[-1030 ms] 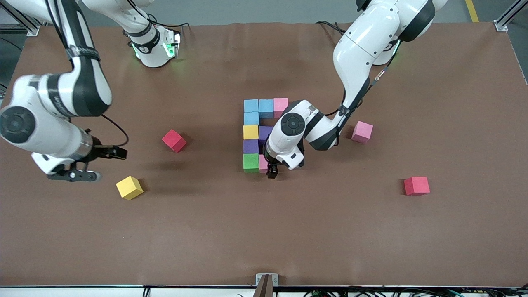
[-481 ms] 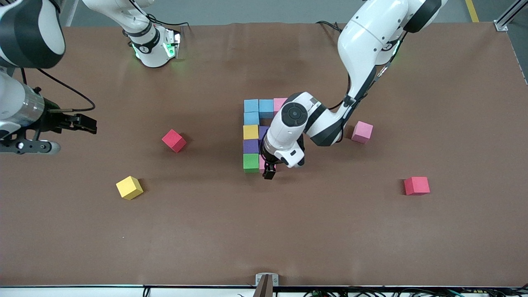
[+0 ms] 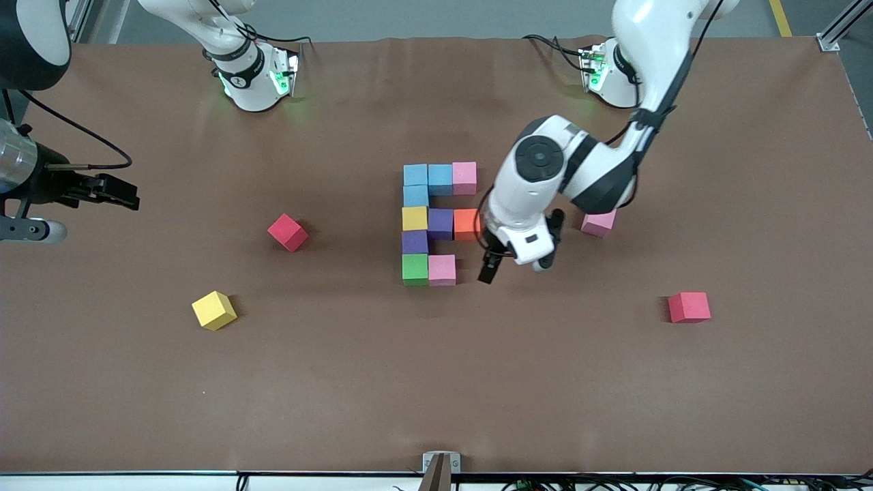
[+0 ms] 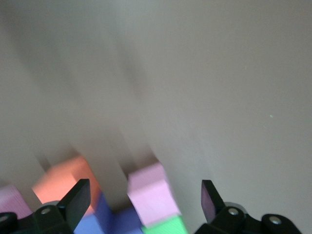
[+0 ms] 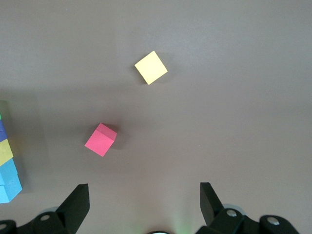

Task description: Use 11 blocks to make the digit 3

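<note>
Brown table (image 3: 354, 382), arm-clipped pink block (image 3: 600, 222).

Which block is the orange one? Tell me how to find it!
Look for the tight cluster of coloured blocks in the middle of the brown table. Its middle row runs yellow, purple, then the orange block, at the end toward the left arm. It is the only orange cube there, touching the purple block.

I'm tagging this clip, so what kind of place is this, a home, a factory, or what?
Most likely a robotics lab bench: two white arms bolted to a table under a brown mat, foam blocks laid out in a pattern, and cables running off the edge.
</note>
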Controlling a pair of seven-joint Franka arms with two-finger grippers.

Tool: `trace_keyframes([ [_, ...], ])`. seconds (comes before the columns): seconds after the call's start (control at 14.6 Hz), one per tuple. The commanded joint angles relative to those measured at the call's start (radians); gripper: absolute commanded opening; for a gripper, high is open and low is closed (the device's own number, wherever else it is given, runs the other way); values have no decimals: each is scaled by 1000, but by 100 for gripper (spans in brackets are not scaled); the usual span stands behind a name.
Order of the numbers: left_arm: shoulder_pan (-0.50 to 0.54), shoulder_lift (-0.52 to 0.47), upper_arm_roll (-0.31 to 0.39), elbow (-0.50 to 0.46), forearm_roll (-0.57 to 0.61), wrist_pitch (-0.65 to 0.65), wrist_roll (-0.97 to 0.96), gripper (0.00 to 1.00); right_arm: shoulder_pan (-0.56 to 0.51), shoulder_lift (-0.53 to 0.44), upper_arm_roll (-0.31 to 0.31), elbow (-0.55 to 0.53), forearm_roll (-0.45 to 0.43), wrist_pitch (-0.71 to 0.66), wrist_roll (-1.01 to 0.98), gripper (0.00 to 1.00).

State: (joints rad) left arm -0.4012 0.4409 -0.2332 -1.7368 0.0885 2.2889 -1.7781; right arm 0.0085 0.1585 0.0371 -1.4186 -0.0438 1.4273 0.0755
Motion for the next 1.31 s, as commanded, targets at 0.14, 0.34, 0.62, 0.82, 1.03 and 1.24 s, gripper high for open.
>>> trace_keyframes([
  [0.14,145,-227,-12,-303,5,15,548,100,-47,-8,49,3,21,-13,3,100],
  [0.34,206,-269,-12,-391,5,15,875,100,-44,-10,47,10,21,-19,1,100],
  [0.62,246,-266,-12,-447,0,15,1241,100,-44,-10,49,16,21,-27,4,100],
  [0.82,249,-266,-11,-486,0,17,1451,99,-44,-8,46,27,21,-25,4,100],
  [1.03,314,-264,-12,-510,0,17,1702,99,-44,-2,44,58,4,-27,-3,100],
  [1.24,334,-252,-12,-541,0,32,1766,99,-44,3,43,78,4,-27,-3,100],
])
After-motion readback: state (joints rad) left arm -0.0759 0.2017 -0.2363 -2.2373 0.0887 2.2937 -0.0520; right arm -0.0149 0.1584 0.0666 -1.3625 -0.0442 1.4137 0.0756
